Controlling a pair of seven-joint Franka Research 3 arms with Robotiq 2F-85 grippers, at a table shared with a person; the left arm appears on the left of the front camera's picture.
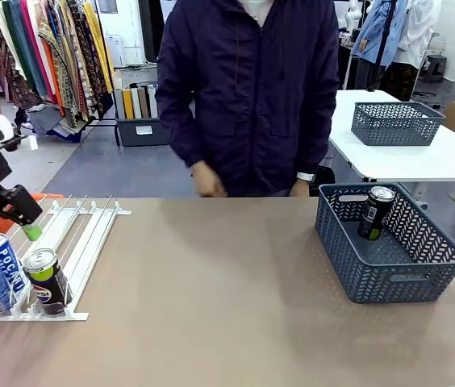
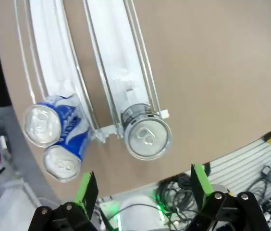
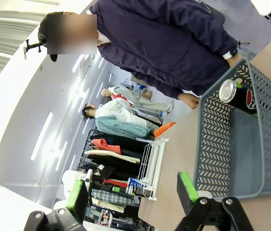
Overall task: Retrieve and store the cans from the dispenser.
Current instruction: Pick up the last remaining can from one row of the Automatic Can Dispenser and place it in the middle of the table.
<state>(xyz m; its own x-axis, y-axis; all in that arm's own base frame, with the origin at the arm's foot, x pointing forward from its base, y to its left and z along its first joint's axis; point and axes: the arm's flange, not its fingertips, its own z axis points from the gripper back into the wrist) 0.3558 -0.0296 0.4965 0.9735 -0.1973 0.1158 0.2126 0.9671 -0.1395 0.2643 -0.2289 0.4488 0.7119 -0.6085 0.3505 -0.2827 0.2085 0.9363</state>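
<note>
The left gripper [image 2: 142, 190] is wide open and empty, over the near end of the dispenser [image 1: 90, 232] on the left of the bench [image 1: 211, 306], where two blue cans [image 1: 6, 262] and a black can [image 1: 48, 280] sit. The right gripper [image 3: 131, 192] is open and empty too.

The right gripper [image 3: 131, 190] had its green-padded fingers spread wide, nothing between them. Just past it sat a dark grey plastic mesh basket [image 3: 217, 144] on the tan tabletop [image 3: 174, 139], with a black Pepsi can [image 3: 241, 96] leaning inside. Farther off was the flat white railed dispenser rack [image 3: 153, 159]. A person in a dark navy jacket [image 3: 174, 43] stood at the table's edge.
</note>
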